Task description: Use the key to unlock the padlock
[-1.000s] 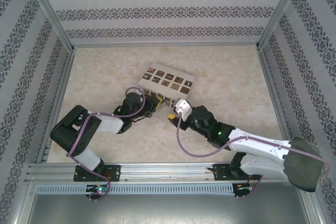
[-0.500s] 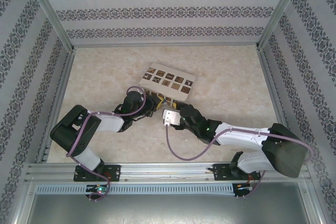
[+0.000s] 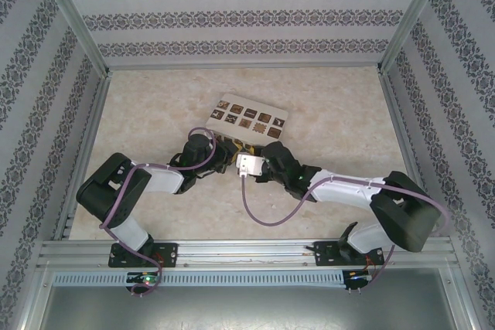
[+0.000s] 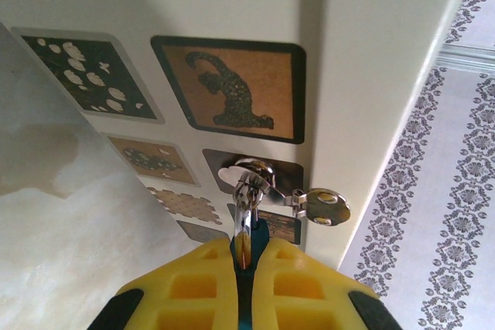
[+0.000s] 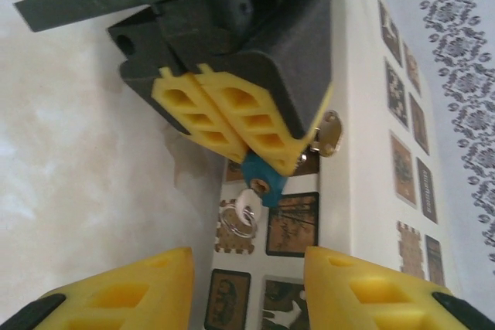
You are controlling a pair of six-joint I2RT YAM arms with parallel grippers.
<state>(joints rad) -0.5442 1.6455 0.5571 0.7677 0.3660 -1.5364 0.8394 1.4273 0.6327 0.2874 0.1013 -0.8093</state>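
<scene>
- The right tool [image 5: 249,262] is seen with jaws wide apart and nothing between them, aimed at the lock.
- The left tool [image 4: 244,246] is clamped narrow on the padlock [image 5: 261,179]; the blue body is pinched between its yellow fingers.
- The keyhole end is turned toward the right tool. The shackle is threaded through a metal hasp [image 4: 321,206] on the cream box [image 4: 371,75].
- A small wire ring [image 5: 234,222] hangs just below the padlock. What may be the key [image 5: 247,201], a pale sliver, sits at the keyhole; whether it is seated cannot be told.
- The box rests on the tabletop [image 3: 340,106].
- Risks, as judged:
  - the ring is pinched instead of the key, since both are tiny and touching;
  - the padlock is twisted out of the left grip by a turning pull;
  - the two tools are knocked together, being so near;
  - the box is dragged.
</scene>
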